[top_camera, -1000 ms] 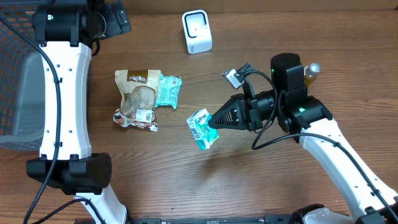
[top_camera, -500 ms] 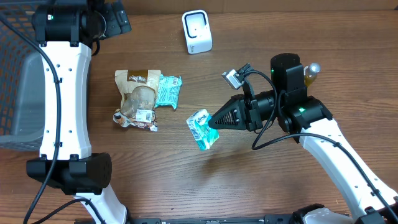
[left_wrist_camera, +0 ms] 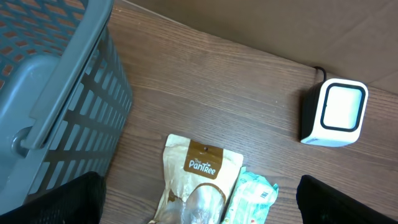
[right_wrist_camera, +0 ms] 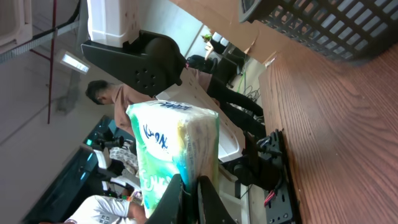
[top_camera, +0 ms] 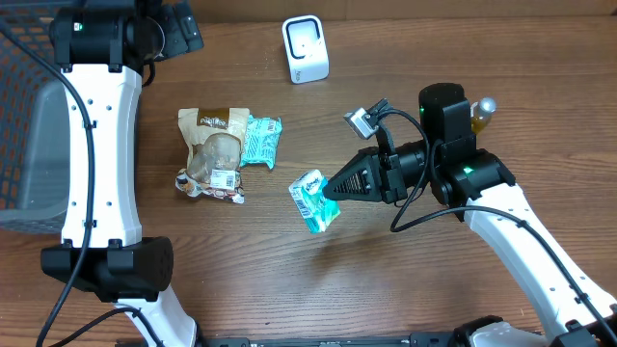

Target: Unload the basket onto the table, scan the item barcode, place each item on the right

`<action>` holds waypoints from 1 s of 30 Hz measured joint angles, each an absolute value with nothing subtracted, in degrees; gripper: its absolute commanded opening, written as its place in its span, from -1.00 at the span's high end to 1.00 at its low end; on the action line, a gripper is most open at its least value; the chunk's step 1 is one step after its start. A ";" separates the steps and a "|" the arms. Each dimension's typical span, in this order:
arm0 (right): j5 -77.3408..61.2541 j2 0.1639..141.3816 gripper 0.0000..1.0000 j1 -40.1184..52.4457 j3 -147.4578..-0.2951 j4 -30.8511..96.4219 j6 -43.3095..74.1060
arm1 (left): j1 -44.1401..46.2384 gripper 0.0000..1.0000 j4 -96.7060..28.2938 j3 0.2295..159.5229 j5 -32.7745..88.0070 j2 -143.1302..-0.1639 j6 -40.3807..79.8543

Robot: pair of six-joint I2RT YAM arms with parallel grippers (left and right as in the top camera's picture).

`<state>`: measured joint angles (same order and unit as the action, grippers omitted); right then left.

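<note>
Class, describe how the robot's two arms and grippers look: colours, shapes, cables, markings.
The left arm and right arm have white links, black joints with a green light, and black cables. The right gripper is black and tapers to a point; a small grey camera is mounted on its wrist.

Dark wood-grain table (top_camera: 289, 280); grey slatted basket (left_wrist_camera: 56, 93) at one edge
</note>
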<state>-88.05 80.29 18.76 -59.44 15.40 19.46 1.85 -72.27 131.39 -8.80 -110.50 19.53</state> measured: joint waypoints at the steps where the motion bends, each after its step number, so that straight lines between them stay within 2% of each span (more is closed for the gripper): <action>1: -88.03 80.29 0.93 18.79 -59.44 15.57 19.49 | 1.85 -0.99 -72.27 131.39 -8.80 -110.50 19.53; 14: -84.18 80.29 0.93 18.76 -59.44 18.00 19.46 | 1.85 -0.99 -72.27 131.39 -8.78 -110.50 19.51; 19: -73.47 80.29 0.93 18.87 -59.44 23.46 19.46 | 1.85 -0.99 -72.27 131.39 -8.80 -110.50 19.51; 25: -51.18 80.53 0.93 21.58 -59.42 29.98 20.25 | 1.85 -0.99 -72.27 131.39 -8.80 -110.50 19.51; 30: -35.59 82.11 0.93 26.02 -59.42 30.61 22.26 | 1.85 -0.99 -72.27 131.39 -8.78 -110.50 19.53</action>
